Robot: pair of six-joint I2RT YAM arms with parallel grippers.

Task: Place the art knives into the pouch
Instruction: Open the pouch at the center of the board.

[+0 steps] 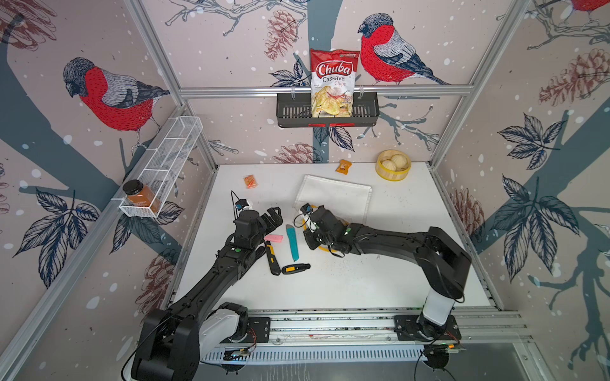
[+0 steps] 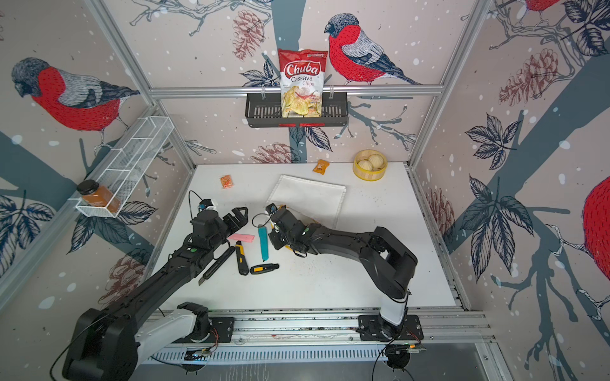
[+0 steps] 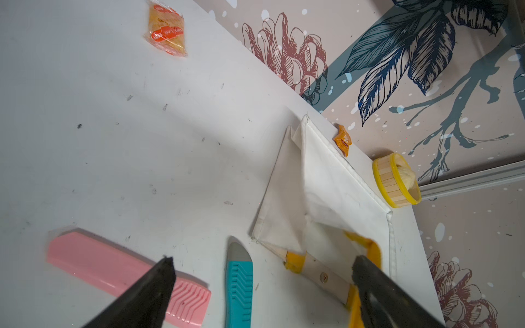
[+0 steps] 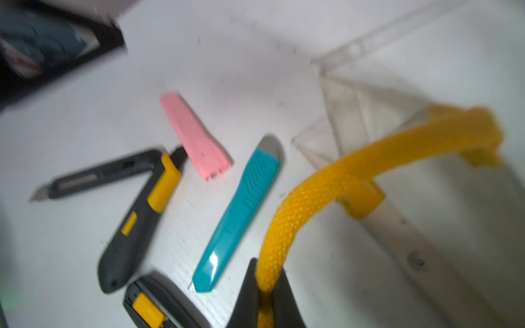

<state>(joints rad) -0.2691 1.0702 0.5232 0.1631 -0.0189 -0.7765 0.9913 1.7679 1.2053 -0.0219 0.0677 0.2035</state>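
yellow woven handle (image 4: 312,181) is pinched between the closed jaws of the right end effector (image 4: 265,289), seen clearly in the right wrist view; that lifts the near edge of the pouch (image 1: 336,194). left end effector (image 1: 274,216) hangs with jaws wide apart and nothing in them, above the pink knife (image 1: 274,238).

several knives lie on the white desk (image 1: 363,280), near to far: short black-yellow knife (image 1: 296,268), long black-yellow knife (image 1: 272,259), slim black knife (image 2: 214,264), teal knife (image 1: 292,243), pink knife. which one is the art knife i can't tell for sure; teal knife seems likely, closest to the pouch mouth.

teal knife: smooth plastic, light, stiff, probably a bit slippery. best grip looks like across the ribbed middle of the body. long axis runs near-far; its grey tip points away toward the pouch, just beside the mouth corner.

pouch is soft cloth, floppy, lying flat mid-desk, mouth toward the arms.
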